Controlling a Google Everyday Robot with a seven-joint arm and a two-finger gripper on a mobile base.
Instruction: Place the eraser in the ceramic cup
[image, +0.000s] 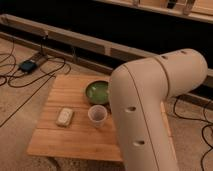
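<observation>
The eraser (65, 117), a small pale rectangular block, lies on the left part of the wooden table (70, 142). The ceramic cup (97, 115), a pale round tumbler, stands upright just right of it, near the table's middle. A wide green bowl (97, 92) sits behind the cup. My big white arm (150, 110) fills the right half of the view and hides the table's right side. The gripper is out of view.
Black cables (30, 70) and a small dark box (27, 65) lie on the floor to the left of the table. A low rail (75, 42) runs along the dark wall behind. More cables (200, 132) lie on the right.
</observation>
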